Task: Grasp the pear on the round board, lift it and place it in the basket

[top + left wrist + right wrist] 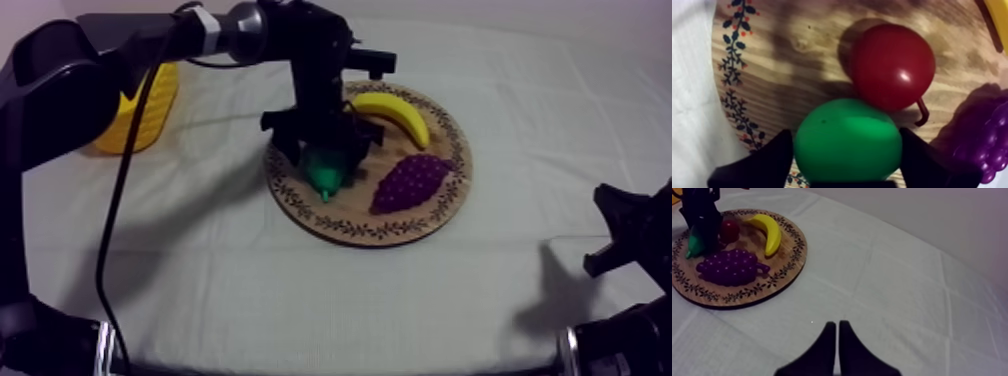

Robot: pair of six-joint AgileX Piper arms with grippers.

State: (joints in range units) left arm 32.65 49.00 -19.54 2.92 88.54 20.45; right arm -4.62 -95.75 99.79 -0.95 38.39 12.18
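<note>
Plainly, the left gripper [847,146] was clamped on the pear [326,175] at nine o'clock on the wooden board [350,208]; the right gripper [838,333] sat with fingers together.

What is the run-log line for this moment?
left gripper: shut on pear; pear: over wooden board, beside small red fruit; right gripper: shut on nothing; yellow basket: table's left

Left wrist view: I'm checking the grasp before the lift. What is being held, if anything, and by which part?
The left gripper holds the pear by its rounded body, clamped from both sides. The right gripper, shut, holds nothing.
</note>
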